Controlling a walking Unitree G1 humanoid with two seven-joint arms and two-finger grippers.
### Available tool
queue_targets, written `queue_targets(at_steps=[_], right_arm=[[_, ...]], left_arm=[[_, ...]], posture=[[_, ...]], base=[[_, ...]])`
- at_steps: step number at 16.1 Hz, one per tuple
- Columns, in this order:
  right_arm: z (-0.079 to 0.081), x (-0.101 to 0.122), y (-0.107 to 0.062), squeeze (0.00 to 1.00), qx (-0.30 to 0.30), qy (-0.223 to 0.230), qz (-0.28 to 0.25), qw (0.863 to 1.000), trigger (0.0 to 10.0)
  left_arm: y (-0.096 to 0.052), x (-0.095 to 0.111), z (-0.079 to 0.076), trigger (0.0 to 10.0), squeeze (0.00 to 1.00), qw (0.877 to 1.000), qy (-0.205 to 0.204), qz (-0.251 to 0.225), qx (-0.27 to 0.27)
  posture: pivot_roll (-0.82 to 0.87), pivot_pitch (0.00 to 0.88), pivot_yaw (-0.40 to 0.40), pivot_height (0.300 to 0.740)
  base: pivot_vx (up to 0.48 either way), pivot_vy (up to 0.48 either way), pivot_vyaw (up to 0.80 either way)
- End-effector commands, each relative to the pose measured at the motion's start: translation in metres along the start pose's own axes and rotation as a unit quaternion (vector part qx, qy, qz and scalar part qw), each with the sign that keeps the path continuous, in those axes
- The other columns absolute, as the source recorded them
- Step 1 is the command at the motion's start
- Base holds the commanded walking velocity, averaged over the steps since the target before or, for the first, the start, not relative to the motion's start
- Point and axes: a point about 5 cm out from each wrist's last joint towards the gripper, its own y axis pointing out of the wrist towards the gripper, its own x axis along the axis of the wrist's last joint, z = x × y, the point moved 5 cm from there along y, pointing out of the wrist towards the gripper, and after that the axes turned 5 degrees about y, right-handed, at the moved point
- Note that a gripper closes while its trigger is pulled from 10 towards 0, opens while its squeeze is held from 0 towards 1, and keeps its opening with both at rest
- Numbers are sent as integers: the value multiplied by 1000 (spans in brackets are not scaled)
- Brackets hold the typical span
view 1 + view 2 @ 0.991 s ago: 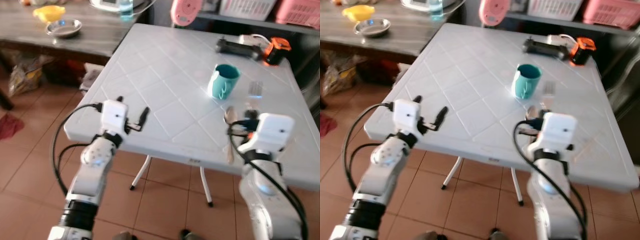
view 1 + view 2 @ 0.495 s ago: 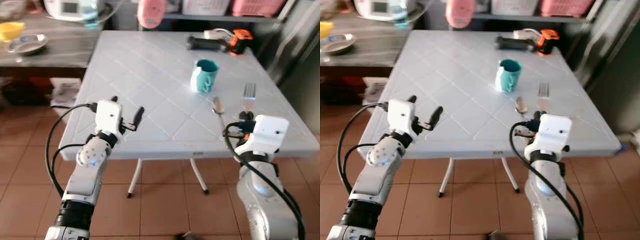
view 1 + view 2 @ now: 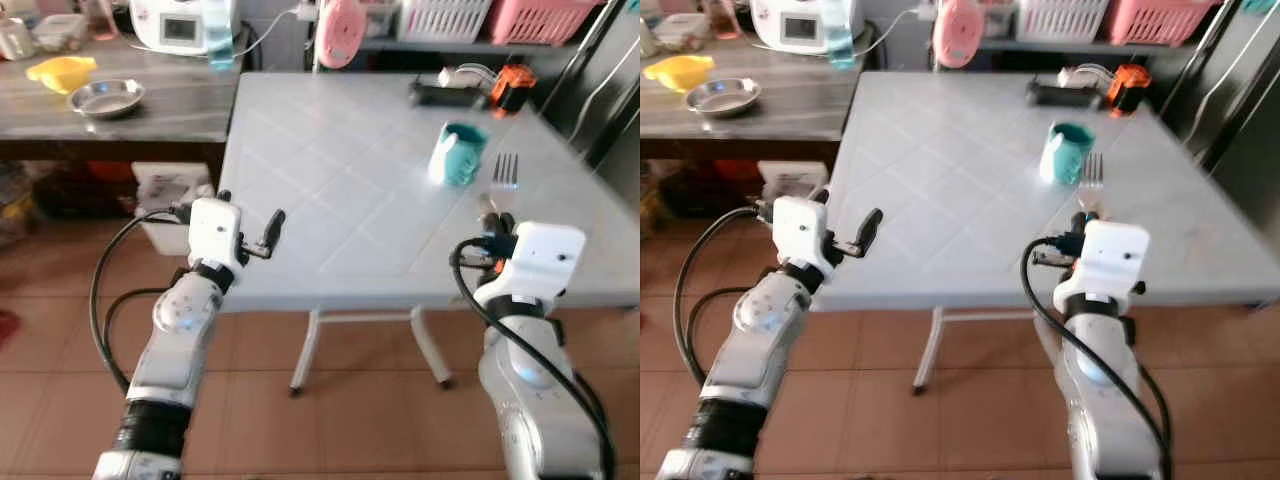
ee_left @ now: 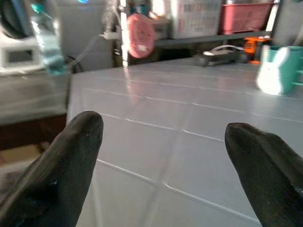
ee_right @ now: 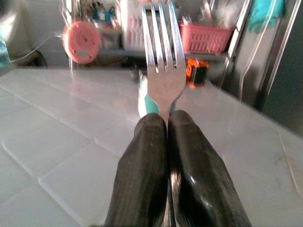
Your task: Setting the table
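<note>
My right gripper (image 5: 167,118) is shut on the handle of a metal fork (image 5: 163,71), whose tines point away over the white plastic table (image 3: 340,170). In the left eye view the fork (image 3: 505,170) sticks out past my right wrist, just right of a teal mug (image 3: 457,153) standing on the table. The left gripper (image 3: 250,208) hovers open at the table's near left edge with nothing between its fingers (image 4: 75,142).
A wooden side table (image 3: 170,105) at the left carries a metal bowl (image 3: 108,97), a yellow item (image 3: 62,69) and a white appliance (image 3: 185,25). A black and orange device (image 3: 512,85) lies at the table's far edge. A pink fan (image 3: 340,18) and baskets stand behind.
The whole picture has shifted as the camera moved, so the table now sits further right. Both grippers have moved too, and the fork stays in the right one.
</note>
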Motion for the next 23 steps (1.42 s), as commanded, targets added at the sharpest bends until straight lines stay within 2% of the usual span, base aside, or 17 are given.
queue_targets(at_steps=[1,5,20,23], right_arm=[[2,9,1,0,6,2,-17,1000,10000],[4,9,2,0,10,3,-18,1000,10000],[6,7,3,0,19,7,-19,1000,10000],[7,6,3,0,18,8,-17,1000,10000]], left_arm=[[2,3,4,10000,0,1000,11,-4,6],[5,5,9,10000,0,1000,15,-8,20],[10,3,7,10000,0,999,14,-11,31],[10,3,8,10000,0,999,20,-12,33]], posture=[[72,120,-35,740],[75,116,-34,740],[81,100,-30,740],[82,100,-29,740]], base=[[0,472,0],[0,480,0],[0,476,0],[0,476,571]])
